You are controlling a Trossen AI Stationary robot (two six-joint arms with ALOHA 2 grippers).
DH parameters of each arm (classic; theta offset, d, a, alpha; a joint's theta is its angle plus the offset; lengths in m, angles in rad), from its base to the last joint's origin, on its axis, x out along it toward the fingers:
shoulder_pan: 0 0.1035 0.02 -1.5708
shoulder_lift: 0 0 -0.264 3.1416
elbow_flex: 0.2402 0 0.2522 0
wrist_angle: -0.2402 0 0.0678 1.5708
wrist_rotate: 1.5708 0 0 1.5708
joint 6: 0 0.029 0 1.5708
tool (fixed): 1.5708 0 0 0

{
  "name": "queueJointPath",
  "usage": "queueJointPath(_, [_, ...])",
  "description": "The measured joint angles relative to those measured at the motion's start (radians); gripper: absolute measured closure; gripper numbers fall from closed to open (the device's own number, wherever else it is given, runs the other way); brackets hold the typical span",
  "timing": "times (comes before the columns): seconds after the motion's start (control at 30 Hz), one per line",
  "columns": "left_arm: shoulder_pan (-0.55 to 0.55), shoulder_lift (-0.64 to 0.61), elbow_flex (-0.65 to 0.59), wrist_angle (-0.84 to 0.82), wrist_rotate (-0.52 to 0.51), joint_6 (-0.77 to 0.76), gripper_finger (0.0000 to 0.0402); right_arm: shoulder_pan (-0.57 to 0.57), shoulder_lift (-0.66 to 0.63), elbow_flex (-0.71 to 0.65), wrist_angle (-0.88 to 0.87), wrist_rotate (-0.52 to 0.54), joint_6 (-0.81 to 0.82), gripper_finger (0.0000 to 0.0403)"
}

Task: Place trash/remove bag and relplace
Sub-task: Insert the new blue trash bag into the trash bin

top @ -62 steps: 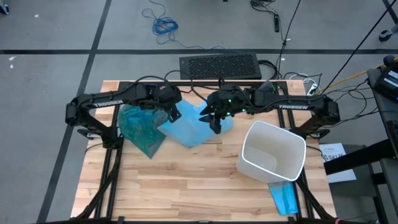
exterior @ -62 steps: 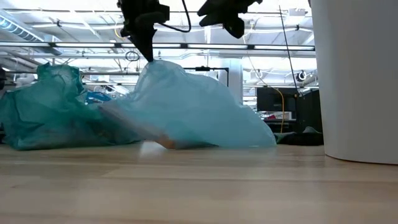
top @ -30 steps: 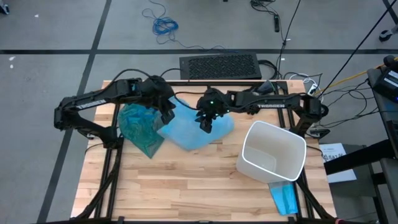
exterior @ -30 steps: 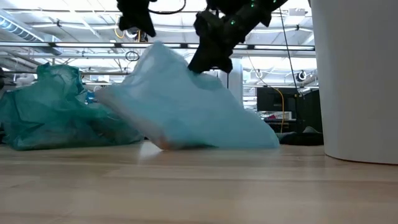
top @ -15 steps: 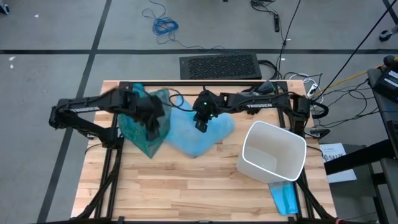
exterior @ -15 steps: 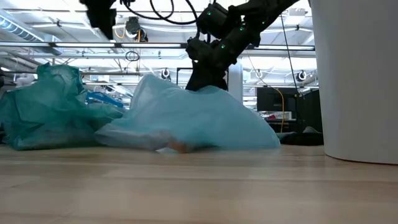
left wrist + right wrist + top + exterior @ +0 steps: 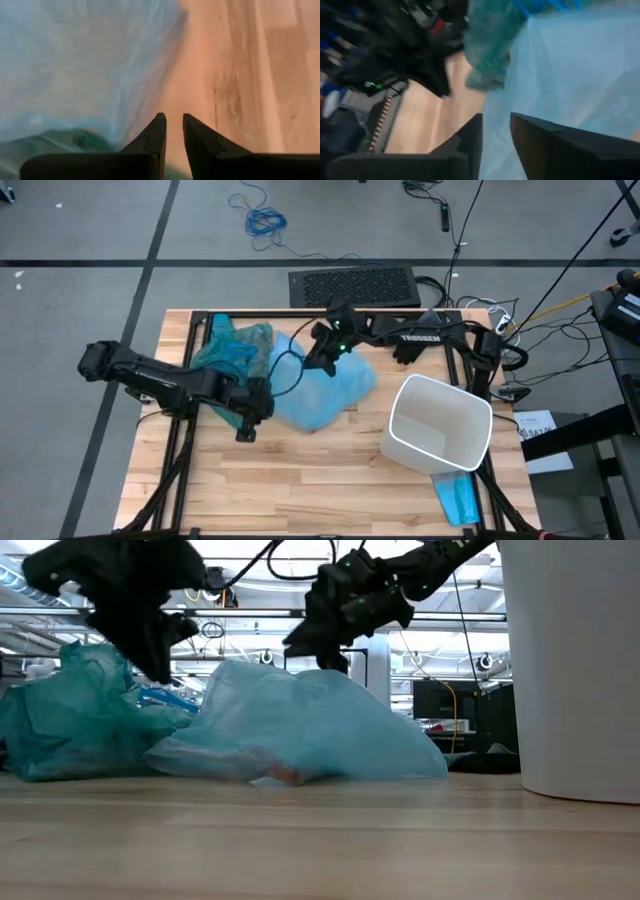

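- You've got a white bin (image 7: 437, 427) on the table's (image 7: 320, 490) right, open top, with a flat blue sheet (image 7: 458, 496) at its near side.
- Pale blue bag (image 7: 318, 388) lies mid-table, between both grippers.
- Teal bag (image 7: 232, 360) sits far left, touching the pale bag; the left arm crosses over it.
- Left gripper (image 7: 243, 430) hovers at the near-left edge of both bags, fingers (image 7: 154, 137) slightly apart, nothing held.
- Right gripper (image 7: 320, 365) is above the pale bag's far edge, narrow gap, nothing pinched.
- Trash: a brownish bit shows through the pale bag's bottom in the low view, unclear.
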Motion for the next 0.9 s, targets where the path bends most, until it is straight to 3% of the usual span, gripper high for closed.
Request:
queueJointPath(0.1, [0.000, 0.001, -0.052, 0.034, -0.006, 0.045, 0.0340, -0.010, -0.031, 0.000, 0.011, -0.045, 0.008, 0.0280])
queueJointPath(0.33, [0.009, 0.015, -0.159, 0.200, -0.055, 0.234, 0.0340, -0.010, -0.152, 0.000, 0.060, -0.030, 0.035, 0.0228])
queueJointPath(0.57, [0.040, 0.130, -0.197, 0.328, -0.076, 0.349, 0.0340, -0.002, -0.277, 0.000, 0.045, 0.019, 0.058, 0.0229])
queueJointPath(0.7, [0.056, 0.229, -0.197, 0.382, -0.002, 0.375, 0.0340, 0.015, -0.333, 0.000, 0.033, 0.034, 0.073, 0.0233])
queueJointPath(0.9, [0.066, 0.354, -0.184, 0.463, -0.124, 0.337, 0.0341, 0.057, -0.400, 0.000, -0.047, 0.137, 0.066, 0.0234])
